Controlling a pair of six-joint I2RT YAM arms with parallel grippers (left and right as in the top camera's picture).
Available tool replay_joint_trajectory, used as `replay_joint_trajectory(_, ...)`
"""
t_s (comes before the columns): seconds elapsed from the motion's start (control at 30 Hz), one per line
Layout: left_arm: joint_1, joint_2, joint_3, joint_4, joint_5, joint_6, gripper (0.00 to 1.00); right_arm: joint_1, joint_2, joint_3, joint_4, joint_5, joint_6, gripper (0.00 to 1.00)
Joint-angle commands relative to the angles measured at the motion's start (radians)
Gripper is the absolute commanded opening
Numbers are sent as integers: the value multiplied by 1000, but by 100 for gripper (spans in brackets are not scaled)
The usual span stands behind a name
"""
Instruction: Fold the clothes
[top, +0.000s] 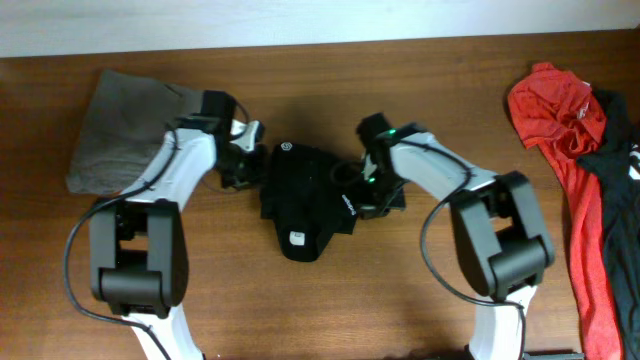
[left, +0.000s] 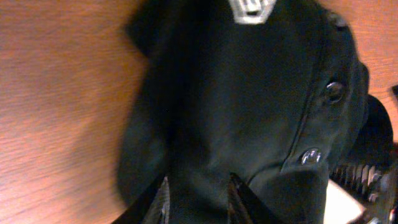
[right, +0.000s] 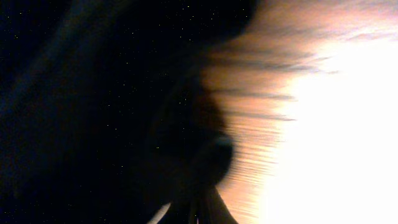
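Note:
The black garment (top: 300, 195) lies bunched in a narrow heap at the table's middle, with its small white label (top: 297, 238) near the front end. My left gripper (top: 243, 165) is at its left edge. In the left wrist view the fingers (left: 199, 199) are narrowly apart with black fabric (left: 249, 112) between them, and snap buttons and a white logo (left: 250, 11) show. My right gripper (top: 365, 190) is at the garment's right edge. In the blurred right wrist view the fingers (right: 205, 208) are nearly together on dark fabric (right: 93, 112).
A grey folded garment (top: 125, 130) lies at the back left, under the left arm. A red shirt (top: 560, 110) with another dark garment (top: 615, 140) lies along the right edge. The wooden table (top: 320, 300) is bare in front.

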Motion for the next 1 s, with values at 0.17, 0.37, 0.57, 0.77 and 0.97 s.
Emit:
replay_joint_trajectory(0.17,128,-42,20,-66,1,109,77,-48,-229,32,96,-298,-407,4)
replay_joint_trajectory(0.37,125,-40,-77,72,78,121,99,23,-121,23,312,-229,-174,4)
replay_joint_trajectory(0.57,125,-29,-109,122,90,150,99,26,51,23,336,-168,35,4)
replay_joint_trajectory(0.77,99,65,-109,138,185,145,99,27,84,23,306,-117,76,4)
replay_joint_trajectory(0.97,17,180,-109,163,254,123,98,26,84,23,255,-57,75,4)
